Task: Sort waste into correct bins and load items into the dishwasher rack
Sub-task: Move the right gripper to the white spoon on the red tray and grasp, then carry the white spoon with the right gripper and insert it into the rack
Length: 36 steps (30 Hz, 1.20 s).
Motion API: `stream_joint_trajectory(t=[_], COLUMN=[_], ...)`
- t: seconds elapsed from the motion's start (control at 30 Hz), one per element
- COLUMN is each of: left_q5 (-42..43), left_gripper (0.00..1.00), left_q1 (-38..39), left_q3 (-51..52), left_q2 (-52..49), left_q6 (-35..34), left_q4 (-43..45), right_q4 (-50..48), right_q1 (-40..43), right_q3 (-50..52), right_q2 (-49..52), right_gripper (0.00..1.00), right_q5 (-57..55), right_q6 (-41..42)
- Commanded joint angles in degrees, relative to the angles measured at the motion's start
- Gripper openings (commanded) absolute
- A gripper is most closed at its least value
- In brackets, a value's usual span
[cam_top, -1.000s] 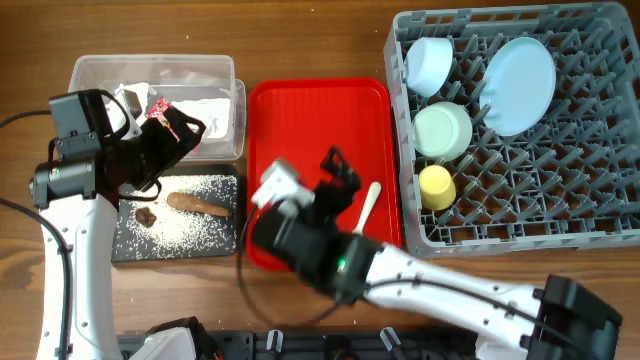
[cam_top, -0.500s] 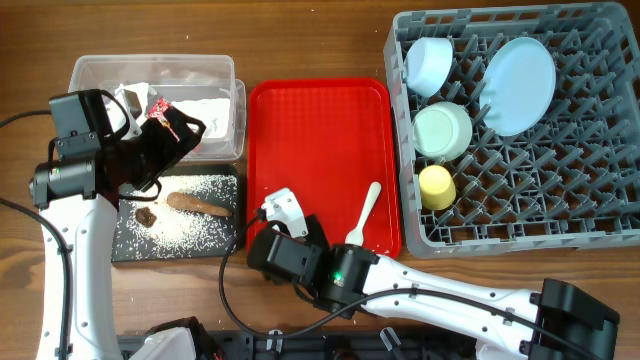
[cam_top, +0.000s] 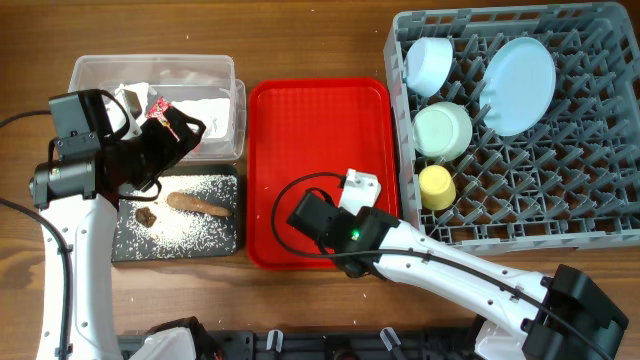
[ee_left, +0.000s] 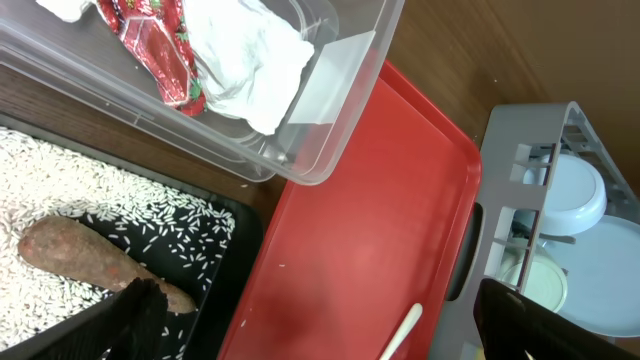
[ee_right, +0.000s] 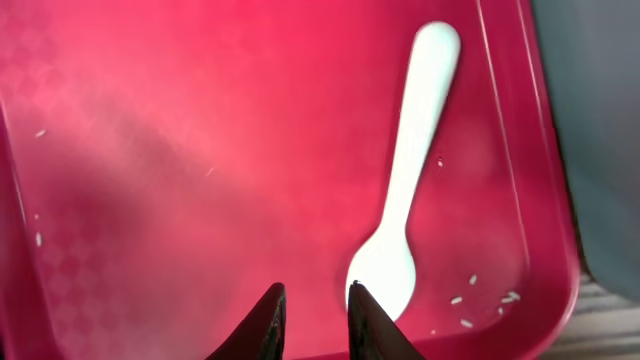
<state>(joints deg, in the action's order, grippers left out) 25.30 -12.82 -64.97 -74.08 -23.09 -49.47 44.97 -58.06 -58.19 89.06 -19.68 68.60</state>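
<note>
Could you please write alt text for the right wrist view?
A white spoon lies on the red tray, bowl end nearest the camera, just right of the right end effector, whose dark fingertips are slightly apart. A few rice grains lie beside it.

A red serving tray lies flat near the middle of the brown wooden table.

Glossy red plastic tray, smooth white plastic spoon
</note>
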Motion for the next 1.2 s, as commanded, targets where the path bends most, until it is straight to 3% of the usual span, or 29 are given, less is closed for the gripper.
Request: stream_joint_trajectory(t=[0.0,0.2,0.47,0.63,0.83,1.03,1.17], left_q5=[-0.13,-0.13,-0.13,-0.13,-0.13,-0.13,-0.13], left_gripper=[1.00,1.00,1.00,1.00,1.00,1.00,1.00], left_q1=[-0.33,-0.33,-0.33,-0.33,-0.33,-0.33,-0.33], left_q3=[0.24,0.24,0.24,0.24,0.24,0.24,0.24], left_q2=[-0.17,-0.17,-0.17,-0.17,-0.17,-0.17,-0.17], left_q6=[-0.31,-0.31,-0.31,-0.31,-0.31,-0.31,-0.31], left_q4=[0.15,0.15,0.13,0.15,0.15,0.15,0.15], right_q4=[-2.38,-5.20,-16.96,-17.55,-17.77,-18.12,-18.75], right_q1=[0.09,1.18,1.20,1.20,1.20,1.20,1.20], right_q3=[3.72,9.31,15.85,15.91,15.89,15.78,15.76], right_q2=[1.70,1.73,3.04,4.66,4.63,4.48,3.63], right_gripper=[0.24,0.28,0.29,0.27,0.18,0.16,0.06], right_q5=[0.02,0.22,3.21,3.21,2.95,2.56,2.56], right_q6=[5.86,12.92,13.00,13.00,12.48,12.35,9.31])
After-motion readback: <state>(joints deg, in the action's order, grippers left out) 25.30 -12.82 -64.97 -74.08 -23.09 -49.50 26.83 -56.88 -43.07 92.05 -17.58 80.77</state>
